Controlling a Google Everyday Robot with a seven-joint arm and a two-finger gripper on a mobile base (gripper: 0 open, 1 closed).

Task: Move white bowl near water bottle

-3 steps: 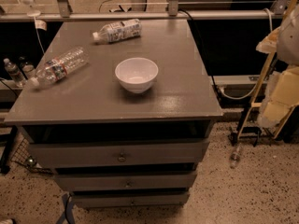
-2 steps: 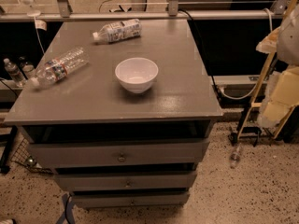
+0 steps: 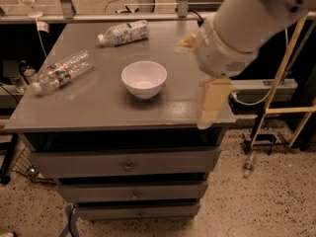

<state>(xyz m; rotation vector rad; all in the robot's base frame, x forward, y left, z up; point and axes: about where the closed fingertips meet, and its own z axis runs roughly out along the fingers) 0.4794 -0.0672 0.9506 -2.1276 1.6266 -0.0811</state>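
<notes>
One water bottle (image 3: 61,72) lies on its side at the left edge of the single grey table (image 3: 94,107), cap toward the near left. A second bottle (image 3: 123,32), whitish-labelled, lies at the back. One white bowl (image 3: 144,79) stands upright mid-table, well apart from both bottles. One gripper (image 3: 211,95) hangs over the right edge, holding nothing; it is fully open.

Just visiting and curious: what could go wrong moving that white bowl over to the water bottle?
The clear ribbed plastic water bottle lies on its side at the grey table's left edge; a bump from the glossy round white bowl might roll it off. The gripper, over the table's right side, might also head toward the whitish-labelled bottle instead.
</notes>
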